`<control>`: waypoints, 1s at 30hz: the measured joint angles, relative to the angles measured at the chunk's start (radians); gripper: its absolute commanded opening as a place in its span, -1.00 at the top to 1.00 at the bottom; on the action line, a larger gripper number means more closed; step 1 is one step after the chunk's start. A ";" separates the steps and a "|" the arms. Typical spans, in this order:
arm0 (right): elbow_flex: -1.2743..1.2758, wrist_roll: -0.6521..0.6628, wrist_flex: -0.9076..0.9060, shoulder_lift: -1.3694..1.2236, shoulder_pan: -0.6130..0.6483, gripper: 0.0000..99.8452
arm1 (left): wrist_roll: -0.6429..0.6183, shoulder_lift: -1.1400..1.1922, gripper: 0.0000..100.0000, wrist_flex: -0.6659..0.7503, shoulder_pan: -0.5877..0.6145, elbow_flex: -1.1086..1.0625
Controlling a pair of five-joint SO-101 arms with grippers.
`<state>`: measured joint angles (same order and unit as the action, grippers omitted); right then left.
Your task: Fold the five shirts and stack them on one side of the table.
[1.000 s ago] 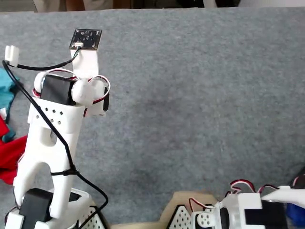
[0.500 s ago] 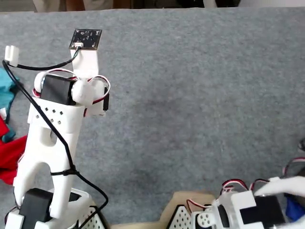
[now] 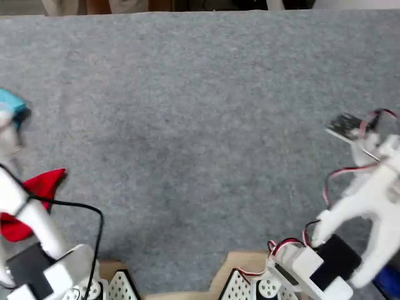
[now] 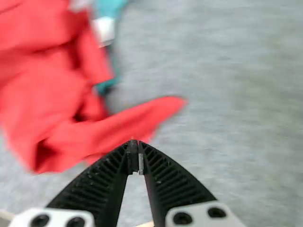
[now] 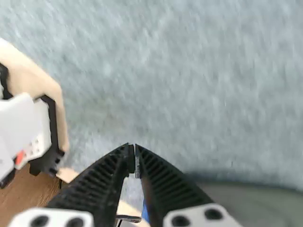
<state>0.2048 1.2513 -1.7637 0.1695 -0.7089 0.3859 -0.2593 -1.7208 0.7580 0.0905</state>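
The left arm has swung outward and the right arm inward in the last second. The left arm (image 3: pixel 28 215), which stood stretched over the left part of the table (image 3: pixel 206 125), now hangs at the table's edge by the heap of clothes. The right arm (image 3: pixel 369 200), tucked low by its base a moment ago, has lifted and turned inward over the table. To me this looks like the start of a pick: nothing is folded or stacked yet, and the left arm is lining up on the first garment.

The left gripper (image 4: pixel 134 163) has its jaws pressed together, tips meeting, with nothing between them. The red shirt (image 4: pixel 52 104) lies crumpled just ahead of those tips, one loose corner trailing out to the side over the grey cover. The teal shirt (image 4: pixel 113 7) sits beyond the red one, farther from the gripper and touching it.

The right gripper (image 5: pixel 132 161) is closed too and empty. Only bare grey cover lies ahead of it, with the wooden base board (image 5: pixel 28 80) off to one side.

Counting: two arms, two grippers, both closed. Of the five shirts I can make out two for certain, one red and one teal. A sliver of blue cloth (image 3: pixel 390 287) by the right arm's base may be a third, though too little of it shows to be sure.
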 measured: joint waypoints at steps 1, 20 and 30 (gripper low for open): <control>0.000 -0.029 0.000 0.000 0.041 0.99 | 0.038 0.025 0.84 0.003 0.063 0.000; 0.005 -0.370 0.000 0.107 0.675 0.99 | 0.130 0.643 0.80 0.222 0.470 0.011; 0.005 -0.393 0.000 0.107 0.683 0.99 | 0.043 0.730 0.96 0.006 0.420 0.333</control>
<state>0.2094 0.8585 -1.7637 0.2770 -0.0261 0.4289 0.4710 -1.7146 1.1784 0.4235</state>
